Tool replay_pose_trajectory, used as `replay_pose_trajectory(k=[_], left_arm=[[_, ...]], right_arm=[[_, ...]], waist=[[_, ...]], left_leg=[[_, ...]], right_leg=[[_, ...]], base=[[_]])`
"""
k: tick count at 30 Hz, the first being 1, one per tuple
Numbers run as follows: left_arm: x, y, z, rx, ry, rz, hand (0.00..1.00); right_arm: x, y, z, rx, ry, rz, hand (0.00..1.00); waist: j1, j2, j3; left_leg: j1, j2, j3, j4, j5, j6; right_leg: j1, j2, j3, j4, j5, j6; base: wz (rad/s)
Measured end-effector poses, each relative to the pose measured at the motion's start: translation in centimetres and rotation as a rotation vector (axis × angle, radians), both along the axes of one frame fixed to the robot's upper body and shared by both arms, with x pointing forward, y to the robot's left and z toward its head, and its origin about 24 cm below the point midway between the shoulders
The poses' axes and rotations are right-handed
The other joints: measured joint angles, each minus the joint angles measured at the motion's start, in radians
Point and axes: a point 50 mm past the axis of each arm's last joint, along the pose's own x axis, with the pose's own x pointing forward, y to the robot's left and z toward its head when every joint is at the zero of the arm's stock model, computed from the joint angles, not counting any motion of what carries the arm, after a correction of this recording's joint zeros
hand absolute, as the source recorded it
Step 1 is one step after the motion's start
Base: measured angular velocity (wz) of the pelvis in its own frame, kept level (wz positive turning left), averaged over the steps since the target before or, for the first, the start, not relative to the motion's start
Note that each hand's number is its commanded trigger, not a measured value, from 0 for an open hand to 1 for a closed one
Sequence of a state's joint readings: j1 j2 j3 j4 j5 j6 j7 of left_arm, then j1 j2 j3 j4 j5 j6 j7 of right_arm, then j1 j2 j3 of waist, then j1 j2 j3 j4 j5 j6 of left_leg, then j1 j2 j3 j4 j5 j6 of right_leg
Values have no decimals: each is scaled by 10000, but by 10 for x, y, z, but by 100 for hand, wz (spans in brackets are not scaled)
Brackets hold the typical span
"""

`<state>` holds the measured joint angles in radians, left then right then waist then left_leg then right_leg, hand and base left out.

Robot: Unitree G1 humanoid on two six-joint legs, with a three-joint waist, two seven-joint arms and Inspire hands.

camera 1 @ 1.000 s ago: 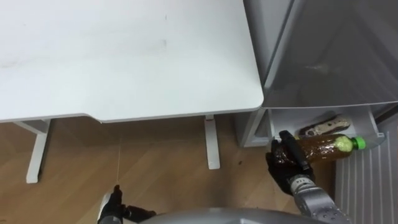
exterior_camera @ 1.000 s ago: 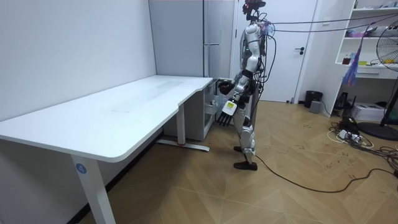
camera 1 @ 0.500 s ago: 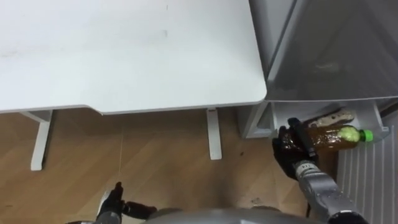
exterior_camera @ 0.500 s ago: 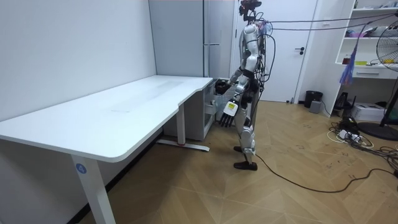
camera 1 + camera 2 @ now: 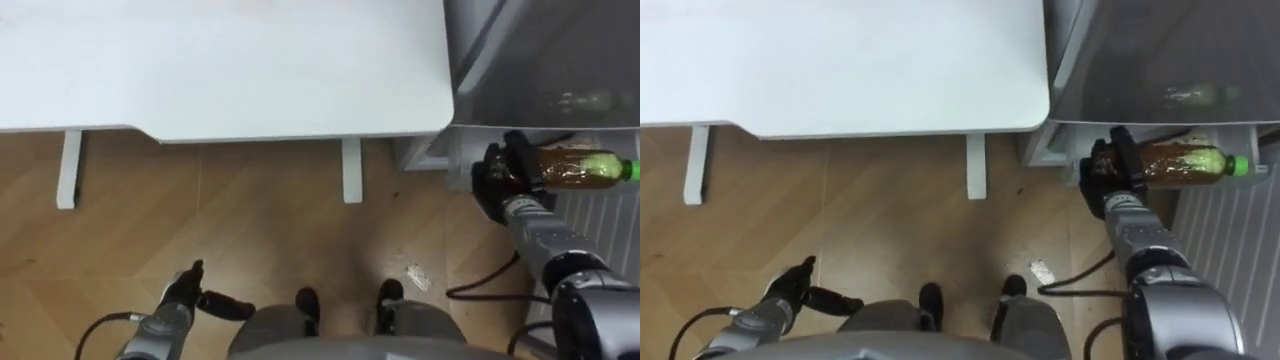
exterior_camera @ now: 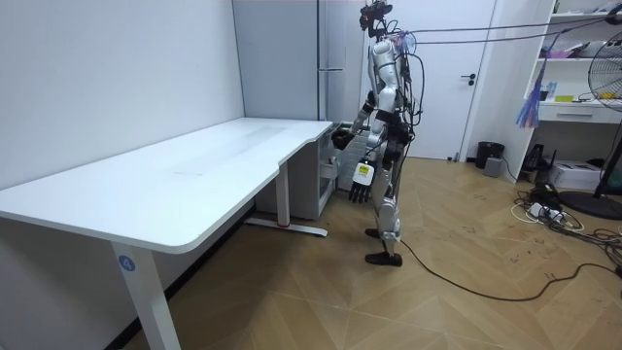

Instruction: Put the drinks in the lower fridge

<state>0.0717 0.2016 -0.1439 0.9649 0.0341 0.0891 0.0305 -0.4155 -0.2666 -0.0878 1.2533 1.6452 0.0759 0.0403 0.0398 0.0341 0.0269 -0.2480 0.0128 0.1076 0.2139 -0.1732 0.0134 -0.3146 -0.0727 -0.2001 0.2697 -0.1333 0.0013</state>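
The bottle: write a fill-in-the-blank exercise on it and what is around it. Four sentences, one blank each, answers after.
1. The bottle of brown drink has a ____ cap.
2. The robot's ____ hand grips it and holds it out at the foot of the grey fridge.
3. The other hand hangs low over the ____ floor.
4. The table beside the fridge has a ____ top.

Missing words: green; right; wooden; white.
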Motion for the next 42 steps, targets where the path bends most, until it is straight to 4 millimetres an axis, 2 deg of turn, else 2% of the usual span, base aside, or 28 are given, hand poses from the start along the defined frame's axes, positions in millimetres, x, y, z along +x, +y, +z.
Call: replay_pose_trajectory(k=[4, 5, 8, 12, 16, 21, 25, 26, 27, 36, 42], left_arm=[[5, 0, 0, 89, 68, -192, 0], [6, 1, 0, 106, 83, -169, 0], [11, 2, 1, 166, 64, -158, 0], [16, 2, 3, 186, -28, -196, 0], [14, 5, 2, 15, 9, 271, 0], [13, 21, 6, 443, -23, 554, 0], [12, 20, 5, 453, 42, 463, 0], [12, 20, 5, 447, 40, 461, 0], [12, 20, 5, 431, 40, 453, 0], [12, 20, 5, 430, 36, 462, 0], [11, 21, 5, 581, 113, 165, 0]], right_arm=[[15, -10, 15, 111, -490, -430, 100], [19, -12, 19, 129, -540, -547, 100], [32, -18, 33, 15, -716, -623, 100], [45, -28, 51, -182, -1169, -755, 100], [55, -34, 66, -372, -1318, -801, 100], [69, -41, 88, -549, -1556, -874, 100], [70, -46, 91, -615, -1479, -975, 100], [69, -46, 91, -626, -1449, -981, 15], [69, -47, 92, -660, -1433, -997, 0], [73, -52, 101, -1332, -1325, -679, 0], [76, -47, 101, -1873, -906, 5, 0]], waist=[[-16, -43, 56], [-16, -67, 98], [-10, -79, 134], [199, -146, 194], [258, -180, 214], [197, -357, 311], [205, -392, 332], [207, -413, 343], [223, -417, 341], [434, -438, 336], [488, -476, 330]], left_leg=[[-434, -110, 40, -124, 174, 62], [-504, -108, 170, -161, 215, 88], [-792, -143, 350, -99, 247, 134], [-1330, -248, 528, -3, 312, 189], [-1759, -280, 537, 98, 343, 231], [-2244, -393, 541, 99, 505, 292], [-2362, -436, 523, 113, 524, 314], [-2400, -433, 532, 164, 524, 314], [-2463, -431, 530, 226, 524, 314], [-2587, -443, 677, 249, 528, 314], [-2573, -434, 772, 271, 529, 315]], right_leg=[[-706, -171, 10, 365, -1, 0], [-866, -210, 45, 451, 0, 0], [-1275, -291, 94, 659, 4, 6], [-2033, -398, 267, 1028, 8, -1], [-2526, -532, 188, 1250, 19, -14], [-3077, -792, 23, 1469, 31, -36], [-3176, -845, -3, 1503, 36, -27], [-3189, -847, -11, 1504, 37, -26], [-3218, -847, -26, 1515, 36, -27], [-3549, -944, -36, 1778, 55, -60], [-3554, -956, -61, 1782, 84, -106]], base=[[-5], [-14], [-13], [-10], [0], [7], [5], [4], [3], [-5], [-2]])
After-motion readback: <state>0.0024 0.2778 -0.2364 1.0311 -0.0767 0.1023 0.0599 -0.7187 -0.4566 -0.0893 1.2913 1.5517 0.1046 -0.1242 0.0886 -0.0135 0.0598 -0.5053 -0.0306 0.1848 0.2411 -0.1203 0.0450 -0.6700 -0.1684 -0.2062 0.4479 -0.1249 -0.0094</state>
